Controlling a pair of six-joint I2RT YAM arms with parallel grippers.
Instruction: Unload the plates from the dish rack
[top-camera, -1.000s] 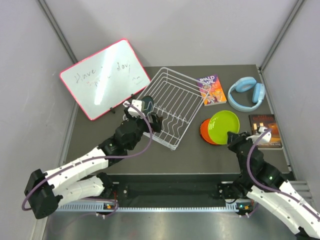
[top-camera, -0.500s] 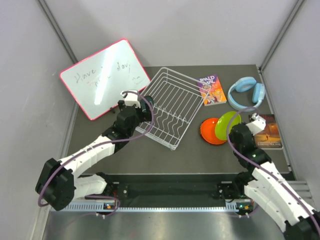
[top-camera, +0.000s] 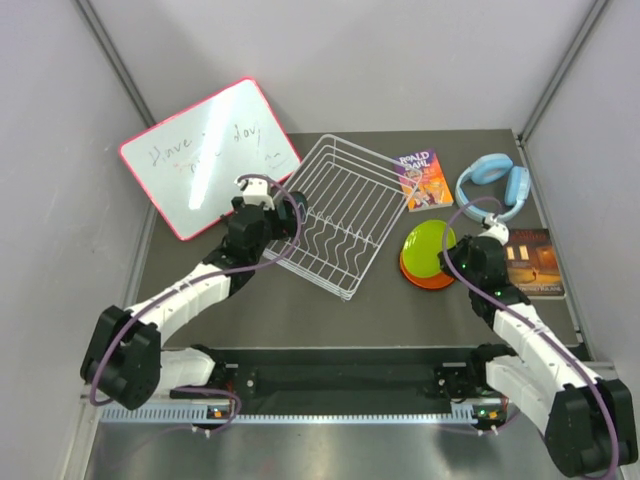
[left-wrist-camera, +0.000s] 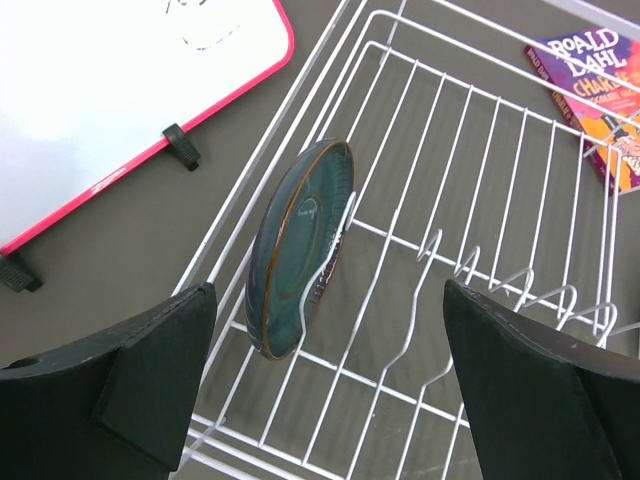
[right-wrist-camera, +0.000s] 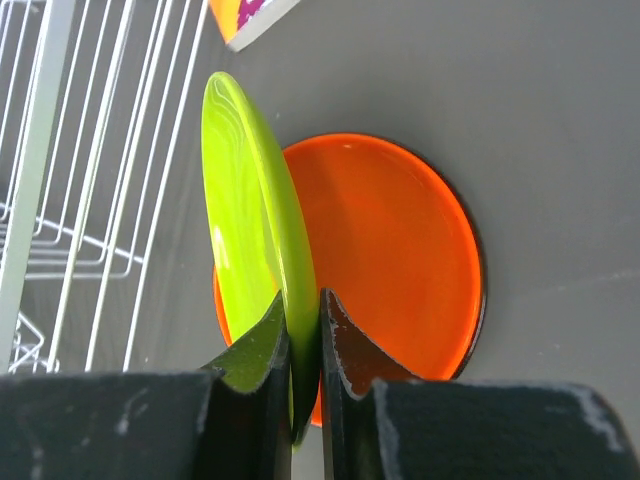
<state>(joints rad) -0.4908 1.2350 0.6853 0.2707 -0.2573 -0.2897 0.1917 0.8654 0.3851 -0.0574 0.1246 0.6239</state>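
Observation:
The white wire dish rack (top-camera: 345, 210) sits mid-table. A dark teal plate (left-wrist-camera: 298, 245) with a yellowish rim stands on edge in its left end. My left gripper (left-wrist-camera: 330, 400) is open just above the rack, with the teal plate a little ahead between the fingers; it also shows in the top view (top-camera: 287, 215). My right gripper (right-wrist-camera: 305, 340) is shut on the rim of the lime green plate (right-wrist-camera: 240, 220), held tilted on edge over the orange plate (right-wrist-camera: 400, 260), which lies flat on the table right of the rack. The dark red plate is not in view.
A pink-framed whiteboard (top-camera: 210, 155) stands at the back left. A Roald Dahl book (top-camera: 423, 180) and blue headphones (top-camera: 493, 185) lie behind the plates. A dark book (top-camera: 535, 262) lies at the right edge.
My right arm has swung back with the lime plate, tipping it on edge over the orange plate. My left gripper has shifted back toward the rack's left end.

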